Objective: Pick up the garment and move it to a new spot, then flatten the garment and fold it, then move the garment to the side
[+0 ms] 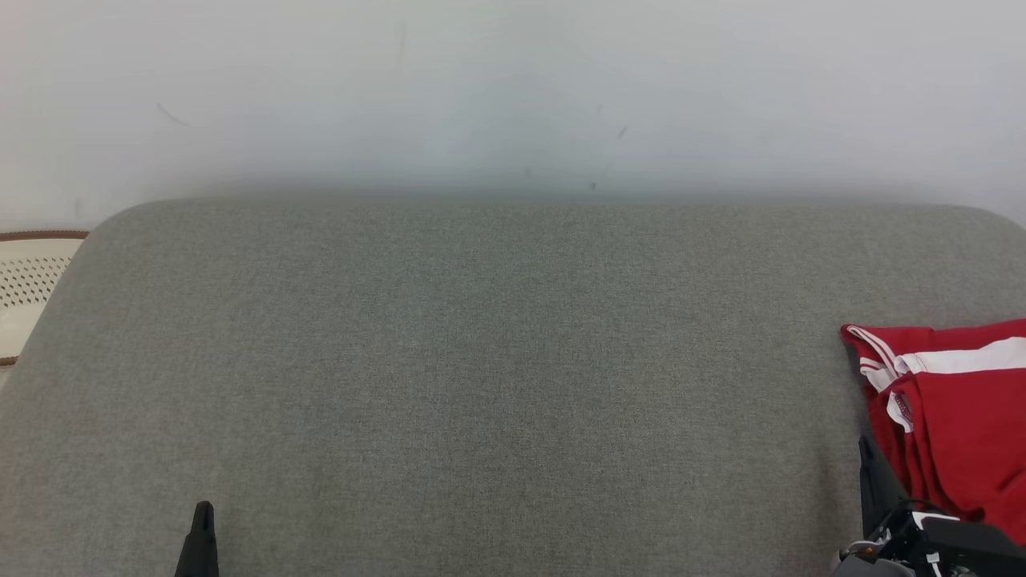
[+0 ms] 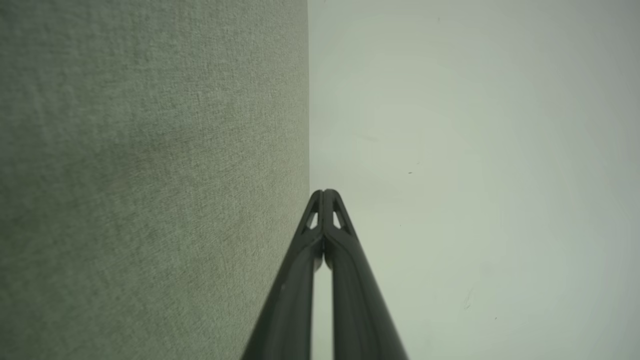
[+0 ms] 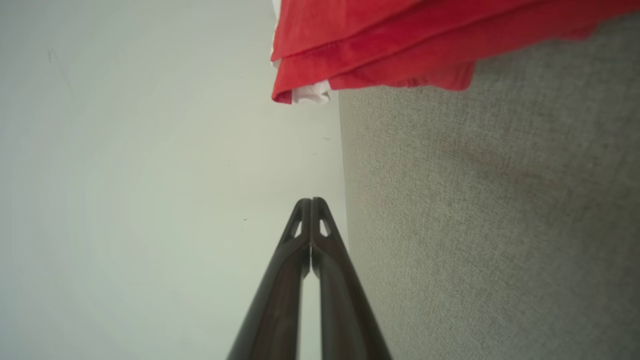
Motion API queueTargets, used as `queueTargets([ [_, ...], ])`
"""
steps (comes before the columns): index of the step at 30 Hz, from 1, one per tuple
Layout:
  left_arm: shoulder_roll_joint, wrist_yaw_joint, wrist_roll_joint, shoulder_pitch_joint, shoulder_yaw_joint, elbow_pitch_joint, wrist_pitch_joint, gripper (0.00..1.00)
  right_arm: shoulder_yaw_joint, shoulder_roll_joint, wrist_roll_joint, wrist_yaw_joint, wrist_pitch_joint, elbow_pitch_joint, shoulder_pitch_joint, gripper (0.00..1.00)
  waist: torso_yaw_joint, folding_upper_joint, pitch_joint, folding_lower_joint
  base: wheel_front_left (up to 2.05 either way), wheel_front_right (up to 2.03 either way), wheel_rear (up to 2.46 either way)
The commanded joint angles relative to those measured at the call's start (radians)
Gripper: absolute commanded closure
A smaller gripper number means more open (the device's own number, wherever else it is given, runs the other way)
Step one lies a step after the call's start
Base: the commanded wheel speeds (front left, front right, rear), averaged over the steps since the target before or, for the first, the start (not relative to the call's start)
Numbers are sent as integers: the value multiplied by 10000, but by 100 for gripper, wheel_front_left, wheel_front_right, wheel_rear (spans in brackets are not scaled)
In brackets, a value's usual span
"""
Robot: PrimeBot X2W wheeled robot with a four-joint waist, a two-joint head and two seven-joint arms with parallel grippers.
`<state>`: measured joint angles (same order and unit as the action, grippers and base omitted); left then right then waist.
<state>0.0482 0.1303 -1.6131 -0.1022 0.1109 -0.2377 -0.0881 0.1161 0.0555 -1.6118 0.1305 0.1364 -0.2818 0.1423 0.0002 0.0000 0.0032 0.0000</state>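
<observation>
Near the pad's point(image 1: 497, 361) front-left edge: left end effector point(image 1: 203, 510), pinched shut, empty, well apart from the cloth. Near the front-right edge: right end effector point(image 1: 870, 465), also closed on nothing, just beside the garment point(image 1: 954, 417). Red, folded, lying at the pad's right end, ahead and rightward of those fingers; long axis cut off by the frame. Right arm far nearer. Probably little left to do.

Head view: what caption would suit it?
Folded red-and-white garment lying far right on grey fabric surface, beside shut right hand.

My head camera looks down on the grey cushion point(image 1: 481, 361); my wrist cameras skim low along it, the right one sharing the red garment point(image 1: 958, 425).
</observation>
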Motion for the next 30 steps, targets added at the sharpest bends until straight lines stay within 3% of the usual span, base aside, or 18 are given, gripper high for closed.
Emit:
queueTargets([
  [1, 38, 25, -21, 19, 12, 18, -36, 100, 12, -30, -7, 4, 32, 7, 50, 100, 0, 0, 0, 0, 0, 0, 0],
  [30, 38, 25, -22, 20, 11, 20, -35, 100, 35, -43, 22, 4, 32, 6, 25, 100, 0, 0, 0, 0, 0, 0, 0],
])
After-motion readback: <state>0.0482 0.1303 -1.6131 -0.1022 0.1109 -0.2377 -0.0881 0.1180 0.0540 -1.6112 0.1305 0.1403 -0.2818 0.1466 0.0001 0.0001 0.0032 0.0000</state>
